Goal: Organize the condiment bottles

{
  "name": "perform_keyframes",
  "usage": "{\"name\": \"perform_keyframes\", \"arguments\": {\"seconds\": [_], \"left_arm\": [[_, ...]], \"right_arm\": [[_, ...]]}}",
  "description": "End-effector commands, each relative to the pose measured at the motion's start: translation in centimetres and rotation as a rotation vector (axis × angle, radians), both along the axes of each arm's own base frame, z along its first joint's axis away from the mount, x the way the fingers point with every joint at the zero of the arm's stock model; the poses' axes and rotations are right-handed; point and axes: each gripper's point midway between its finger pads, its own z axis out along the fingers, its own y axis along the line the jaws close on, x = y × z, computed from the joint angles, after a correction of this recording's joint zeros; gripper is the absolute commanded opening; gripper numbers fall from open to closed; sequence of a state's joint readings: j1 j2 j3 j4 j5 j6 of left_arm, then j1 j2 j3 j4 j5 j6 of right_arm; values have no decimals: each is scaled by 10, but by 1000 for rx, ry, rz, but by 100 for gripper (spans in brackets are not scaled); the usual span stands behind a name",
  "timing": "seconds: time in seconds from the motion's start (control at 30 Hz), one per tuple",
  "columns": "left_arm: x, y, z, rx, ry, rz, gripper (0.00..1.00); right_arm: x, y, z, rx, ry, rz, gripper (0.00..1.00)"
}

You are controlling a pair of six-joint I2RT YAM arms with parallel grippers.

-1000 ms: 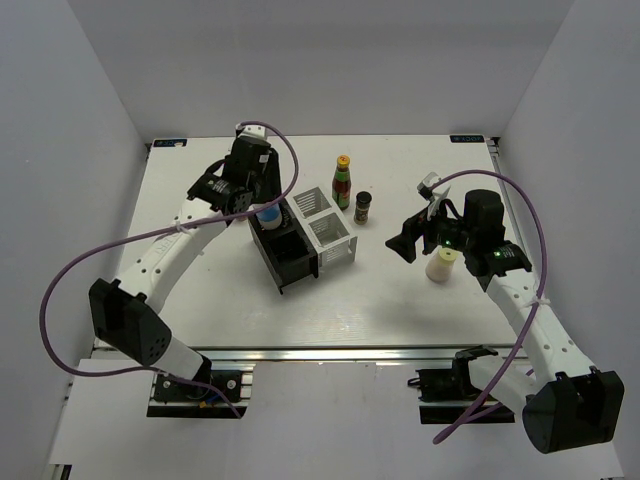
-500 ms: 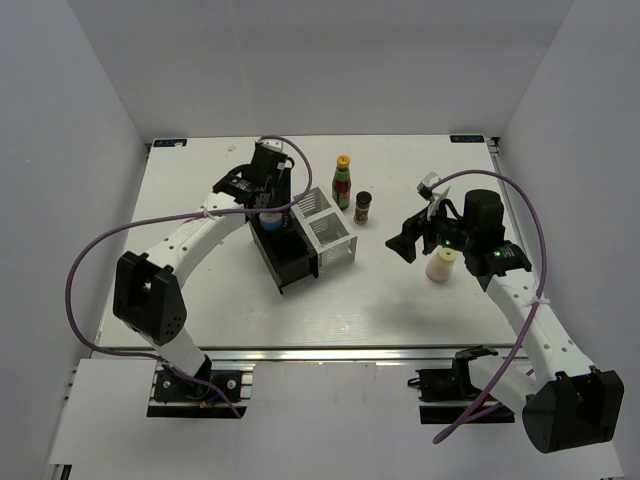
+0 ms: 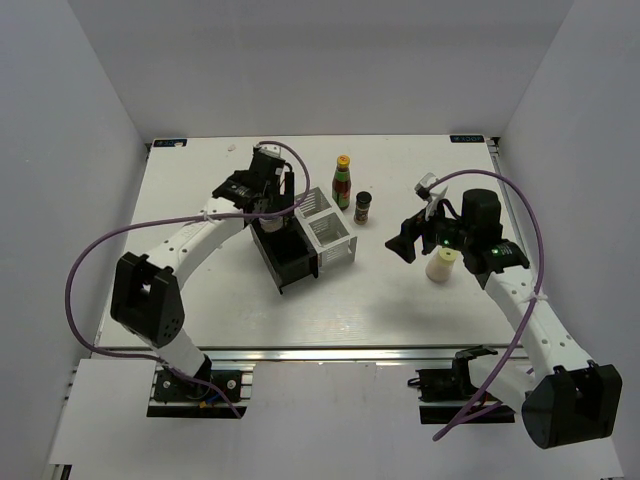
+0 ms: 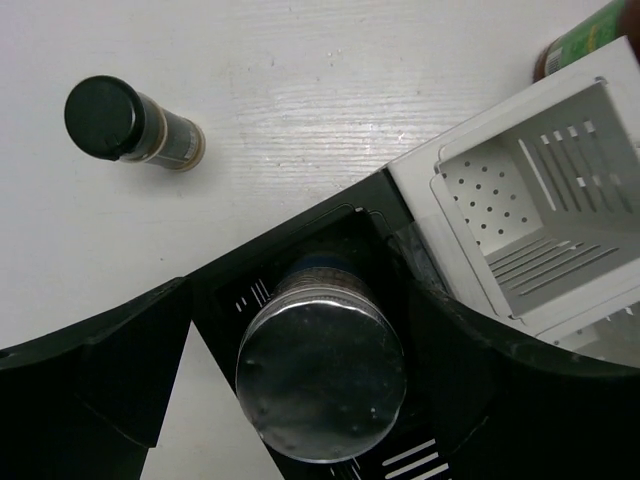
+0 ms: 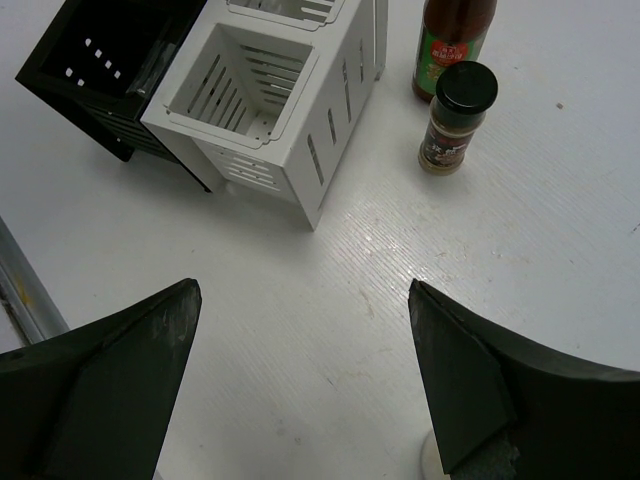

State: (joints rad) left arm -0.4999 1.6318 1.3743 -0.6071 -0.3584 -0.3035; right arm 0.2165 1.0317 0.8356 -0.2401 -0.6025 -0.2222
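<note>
The silver-lidded jar [image 4: 320, 375] stands upright in the back black compartment of the rack [image 4: 300, 225]. My left gripper [image 4: 305, 320] [image 3: 268, 208] hangs over it, open, with a bare gap between its left finger [image 4: 90, 380] and the jar. One black-lidded spice jar [image 4: 130, 125] stands on the table beyond the rack. The red-green sauce bottle [image 3: 342, 181] [image 5: 455, 40] and the other spice jar [image 3: 363, 208] [image 5: 455, 118] stand behind the rack's white half. My right gripper [image 3: 412, 240] [image 5: 302, 290] is open and empty over bare table, the cream bottle [image 3: 441, 264] just beside it.
The rack has a black half [image 3: 290, 262] [image 5: 90, 70] and a white half [image 3: 335, 240] [image 5: 270, 120] with open-topped compartments. White walls enclose the table on three sides. Purple cables loop off both arms.
The left arm lowered the silver-lidded jar into the black compartment, then its jaws spread apart off the jar. The right arm has not moved.
</note>
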Motion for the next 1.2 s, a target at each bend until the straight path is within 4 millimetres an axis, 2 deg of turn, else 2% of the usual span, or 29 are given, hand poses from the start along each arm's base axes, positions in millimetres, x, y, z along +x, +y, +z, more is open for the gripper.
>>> {"name": "perform_keyframes", "arguments": {"seconds": [0.0,0.07,0.17,0.2,0.33,0.37,0.4,0.43,0.53,0.57,0.6,0.67,0.77,0.83,0.87,0.97,1.03,1.17], "left_arm": [[0,3,46,-52,-118,4,98],[-2,3,54,-62,-130,-3,98],[-7,9,83,-82,-197,3,98],[-12,13,99,-95,-236,5,98],[-29,29,112,-92,-319,9,98],[-33,36,112,-82,-338,31,98],[-39,43,126,-103,-401,46,98],[-46,49,107,-82,-383,53,98],[-63,66,105,-89,-445,88,98],[-67,70,105,-91,-457,93,98],[-70,73,107,-94,-478,101,98],[-81,81,104,-96,-508,107,98],[-87,86,110,-84,-538,102,98],[-89,91,109,-70,-536,113,98],[-92,92,105,-65,-533,107,98],[-93,86,105,-83,-531,77,98],[-94,86,106,-87,-532,76,98],[-97,89,110,-92,-549,82,98]], "right_arm": [[-1,2,-2,-10,-10,24,89],[-2,2,-5,-13,-8,28,89],[0,2,-7,-19,-23,30,89],[0,2,-8,-18,-25,28,89],[18,-3,-2,-21,-67,-61,89],[20,2,2,-10,-65,-81,89],[23,2,3,-23,-78,-93,89],[35,-3,7,-35,-111,-154,89],[53,-12,12,-77,-116,-245,89],[51,-16,1,-113,-64,-255,89],[56,-24,7,-150,-77,-286,89],[47,-35,-7,-223,-17,-302,89],[38,-58,-14,-293,31,-344,89],[33,-70,-12,-303,53,-373,89],[28,-81,-18,-319,92,-391,89],[21,-94,-27,-347,132,-423,89],[17,-102,-40,-383,163,-447,89],[18,-116,-58,-417,195,-486,89]]}}
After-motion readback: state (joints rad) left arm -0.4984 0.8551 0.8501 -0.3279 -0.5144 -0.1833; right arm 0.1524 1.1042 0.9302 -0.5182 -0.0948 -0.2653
